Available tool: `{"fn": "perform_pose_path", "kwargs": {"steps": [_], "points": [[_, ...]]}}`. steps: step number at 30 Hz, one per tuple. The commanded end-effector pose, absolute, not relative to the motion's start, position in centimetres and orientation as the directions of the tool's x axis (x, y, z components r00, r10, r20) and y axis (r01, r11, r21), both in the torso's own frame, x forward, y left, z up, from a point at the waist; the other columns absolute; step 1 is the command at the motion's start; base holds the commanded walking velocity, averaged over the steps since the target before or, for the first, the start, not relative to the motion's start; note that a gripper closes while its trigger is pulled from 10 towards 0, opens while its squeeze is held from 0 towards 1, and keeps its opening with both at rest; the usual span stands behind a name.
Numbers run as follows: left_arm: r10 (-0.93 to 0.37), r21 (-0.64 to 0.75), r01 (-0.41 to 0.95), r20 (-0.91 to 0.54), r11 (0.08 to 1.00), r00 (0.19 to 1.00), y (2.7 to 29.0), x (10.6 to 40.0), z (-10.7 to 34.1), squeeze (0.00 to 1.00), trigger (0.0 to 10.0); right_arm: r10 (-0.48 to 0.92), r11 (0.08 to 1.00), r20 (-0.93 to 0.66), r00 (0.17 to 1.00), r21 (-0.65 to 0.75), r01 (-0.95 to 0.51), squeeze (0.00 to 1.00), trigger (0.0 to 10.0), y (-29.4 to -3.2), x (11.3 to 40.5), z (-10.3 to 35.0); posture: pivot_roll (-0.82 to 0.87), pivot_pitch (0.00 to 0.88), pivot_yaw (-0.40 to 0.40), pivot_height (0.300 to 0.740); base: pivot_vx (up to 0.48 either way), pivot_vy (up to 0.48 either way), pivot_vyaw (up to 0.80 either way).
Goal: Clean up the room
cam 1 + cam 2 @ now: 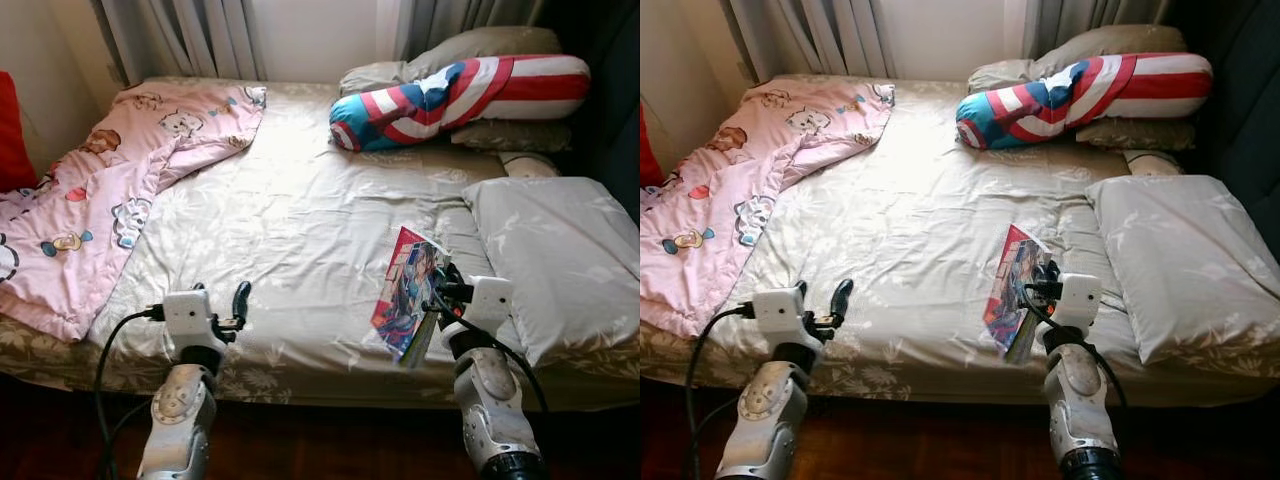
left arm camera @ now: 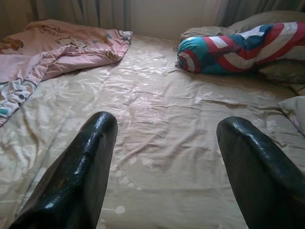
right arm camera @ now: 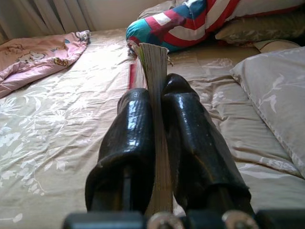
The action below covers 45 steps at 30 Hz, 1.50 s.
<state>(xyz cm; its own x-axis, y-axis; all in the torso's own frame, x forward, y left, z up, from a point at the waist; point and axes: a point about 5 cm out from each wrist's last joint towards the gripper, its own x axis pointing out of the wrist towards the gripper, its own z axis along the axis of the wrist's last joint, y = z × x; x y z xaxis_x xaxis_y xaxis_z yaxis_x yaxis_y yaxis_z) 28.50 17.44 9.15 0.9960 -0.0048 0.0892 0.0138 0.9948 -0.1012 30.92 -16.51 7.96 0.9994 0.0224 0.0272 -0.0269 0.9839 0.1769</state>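
Observation:
A thin book with a colourful illustrated cover (image 1: 405,290) is held up on edge over the bed's near right part. My right gripper (image 3: 155,102) is shut on the book's page edge (image 3: 155,62), one black finger (image 3: 131,129) on each side. My left gripper (image 2: 164,143) is open above the beige sheet near the bed's front left, with nothing between its fingers (image 1: 238,300).
The bed's beige sheet (image 1: 300,210) lies rumpled. A pink cartoon blanket (image 1: 110,180) covers the left side and hangs over the edge. A red, white and blue bolster (image 1: 460,95) and grey pillows (image 1: 560,245) lie at the right. Dark floor (image 1: 320,440) runs below the bed.

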Motion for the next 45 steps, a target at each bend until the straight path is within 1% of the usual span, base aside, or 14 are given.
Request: {"fn": "perform_pose_path", "kwargs": {"steps": [1,31,45], "points": [[-0.005,-0.1,0.016,0.1,0.995,0.995,17.59,28.69,9.67,0.0,10.0,0.015,0.985,0.082,0.997,0.171,-0.029,0.0,10.0,-16.83,31.12,9.02,-0.05,0.12,-0.045,0.74,0.259,0.0,0.0],[-0.009,-0.109,0.02,0.102,0.994,0.995,17.53,28.66,9.76,0.0,10.0,0.014,0.983,0.087,0.996,0.182,-0.03,0.0,10.0,-16.71,30.99,9.01,-0.05,0.123,-0.046,0.74,0.289,0.0,0.0],[0.001,-0.105,0.01,0.104,0.994,0.995,17.71,28.63,9.8,0.0,10.0,0.021,0.981,0.085,0.996,0.192,-0.037,0.0,10.0,-16.44,30.94,8.92,-0.05,0.123,-0.045,0.74,0.0,0.0,0.0]]}}
